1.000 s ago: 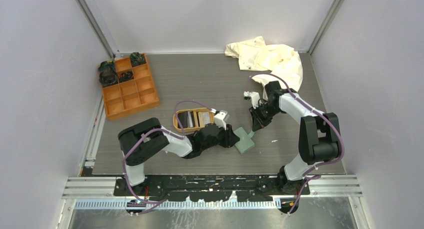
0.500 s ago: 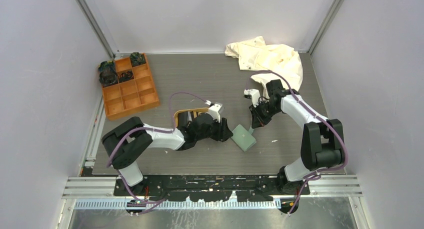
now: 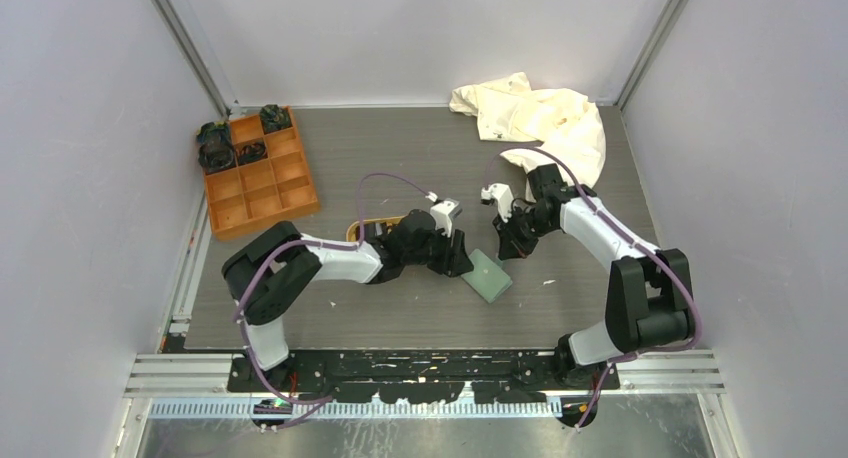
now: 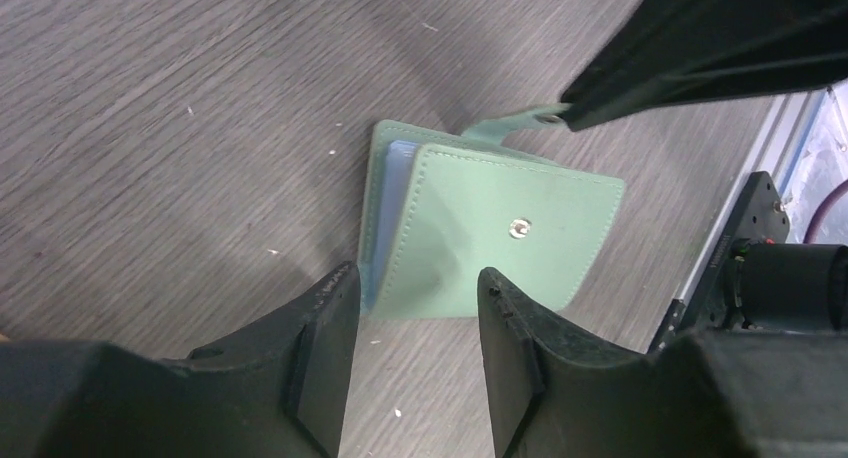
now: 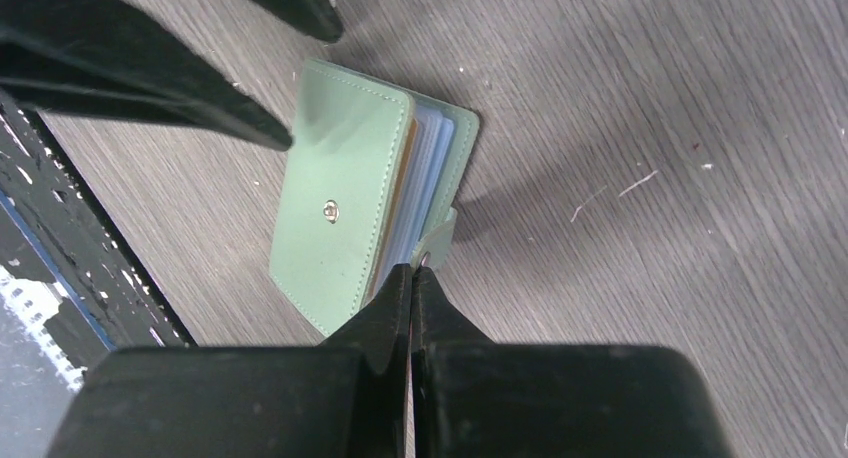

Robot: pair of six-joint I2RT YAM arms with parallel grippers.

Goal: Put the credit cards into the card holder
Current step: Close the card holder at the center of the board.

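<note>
— holder (image 4: pixel 500 228) lies folded, just ahead of the left gripper (image 4: pixel 415 276), fingers wide. next?
— nip only the top flap (image 5: pixel 335 193), lift slowly; right gripper (image 5: pixel 410 274), clamped on the tab (image 5: pixel 437 243), anchors it.

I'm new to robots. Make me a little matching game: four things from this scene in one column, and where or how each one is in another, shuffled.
1. orange box
2. cream cloth
3. left gripper
4. right gripper

A. shut on the tab of the card holder
B. in the far right corner
C. open, close to the card holder
D. at the far left

Pairs: 1-D, 2-B, 3-C, 4-A
</note>
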